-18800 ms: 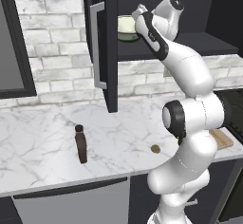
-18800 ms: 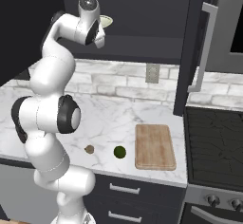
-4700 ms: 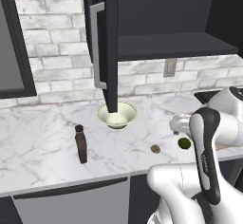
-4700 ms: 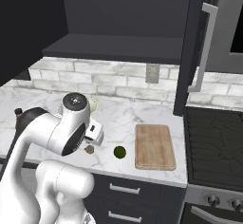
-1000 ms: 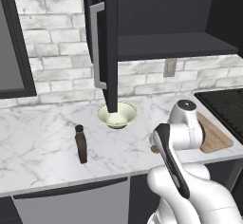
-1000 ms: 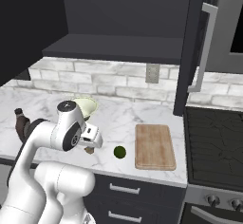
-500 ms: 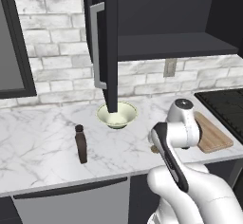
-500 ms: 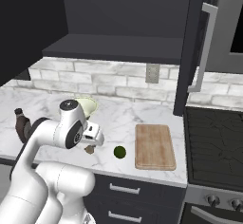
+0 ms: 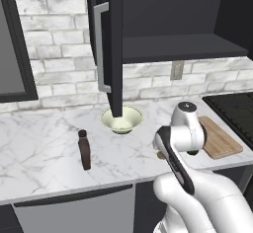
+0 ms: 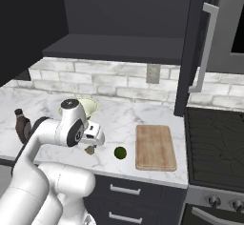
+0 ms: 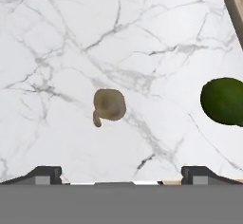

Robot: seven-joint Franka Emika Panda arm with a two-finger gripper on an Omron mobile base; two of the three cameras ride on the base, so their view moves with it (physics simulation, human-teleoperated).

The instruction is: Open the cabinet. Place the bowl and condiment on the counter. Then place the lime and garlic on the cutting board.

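Observation:
The black cabinet [image 9: 111, 54] stands open with a bare dark shelf. On the marble counter [image 9: 39, 138] rest the cream bowl [image 9: 122, 120], the brown condiment bottle [image 9: 84, 149] and the wooden cutting board [image 10: 155, 147]. My gripper [image 10: 93, 143] hangs open just above the tan garlic [image 10: 89, 149]. In the hand view the garlic [image 11: 109, 105] lies on the marble between and ahead of the two fingertips [image 11: 45, 173], untouched. The dark-green lime [image 10: 120, 153] sits a little to its right, left of the board, and appears in the hand view as well [image 11: 223, 100].
The open cabinet door [image 9: 105, 49] hangs over the bowl, and a second door [image 10: 198, 47] stands open by the stove [image 10: 217, 143]. A brick backsplash with an outlet [image 10: 152, 74] runs behind the counter. Drawers [image 10: 121, 190] sit below its front edge.
The hand has shifted only slightly above the garlic over the last second. Its jaws stay wide apart, and the bowl, bottle, lime and garlic have not moved.

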